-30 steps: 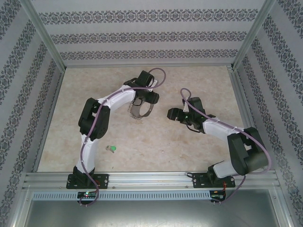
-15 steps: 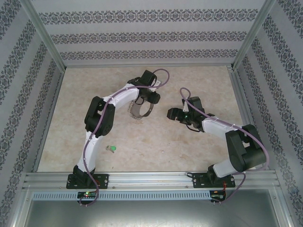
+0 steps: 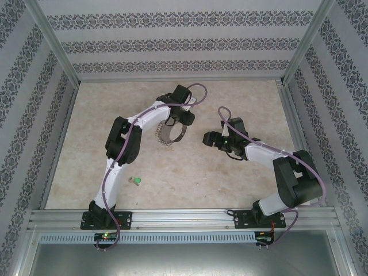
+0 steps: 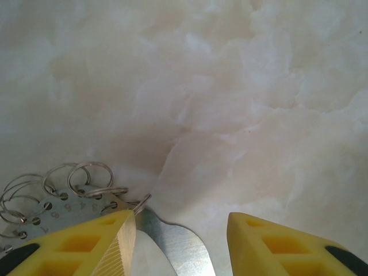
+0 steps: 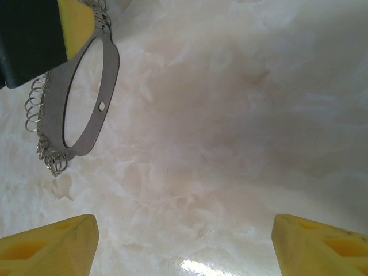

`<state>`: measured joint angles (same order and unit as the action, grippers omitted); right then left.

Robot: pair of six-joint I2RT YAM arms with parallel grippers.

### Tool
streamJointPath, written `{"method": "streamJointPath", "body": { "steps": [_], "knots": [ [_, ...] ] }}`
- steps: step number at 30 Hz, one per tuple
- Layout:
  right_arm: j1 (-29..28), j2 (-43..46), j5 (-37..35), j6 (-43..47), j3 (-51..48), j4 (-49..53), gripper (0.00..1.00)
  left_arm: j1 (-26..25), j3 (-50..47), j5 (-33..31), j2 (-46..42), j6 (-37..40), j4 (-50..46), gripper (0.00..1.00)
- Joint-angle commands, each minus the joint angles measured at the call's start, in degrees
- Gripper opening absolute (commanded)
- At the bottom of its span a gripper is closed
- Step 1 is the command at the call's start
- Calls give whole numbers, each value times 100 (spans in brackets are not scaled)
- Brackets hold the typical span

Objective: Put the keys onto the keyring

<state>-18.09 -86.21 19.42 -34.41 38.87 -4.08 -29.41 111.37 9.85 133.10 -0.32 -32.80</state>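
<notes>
Top external: left gripper [image 3: 174, 125] directly over keyring [image 3: 168, 136], mid-surface [image 3: 230, 178]. Right gripper [image 3: 205, 138] near it, facing it, not touching. Green key [image 3: 136, 181] loose by left arm's base, well apart from both grippers.
Left wrist: left gripper [image 4: 181, 221] jaws partway apart, keyring band against one finger [image 4: 86, 247], clear of the other; cannot tell if gripped. Stamped digits beside holes, unreadable; wire loops [image 4: 57, 184] attached.
Right wrist: right gripper [image 5: 184, 244] wide open, holding nothing. Keyring [image 5: 86, 98] flat ahead, upper left.

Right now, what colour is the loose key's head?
Bright green key head; top external view shows it best.
</notes>
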Motion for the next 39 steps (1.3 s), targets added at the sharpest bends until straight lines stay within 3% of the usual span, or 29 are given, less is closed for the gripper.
{"method": "streamJointPath", "body": {
  "steps": [1,25,39],
  "knots": [
    [55,-87,97,-42,147,-110,79,75,202,-80,203,128,-218,46],
    [115,-117,182,-36,174,-144,79,129,745,-152,421,48,-812,46],
    [134,-96,245,-39,164,-182,79,61,360,-553,-45,887,-1095,46]
  ]
}}
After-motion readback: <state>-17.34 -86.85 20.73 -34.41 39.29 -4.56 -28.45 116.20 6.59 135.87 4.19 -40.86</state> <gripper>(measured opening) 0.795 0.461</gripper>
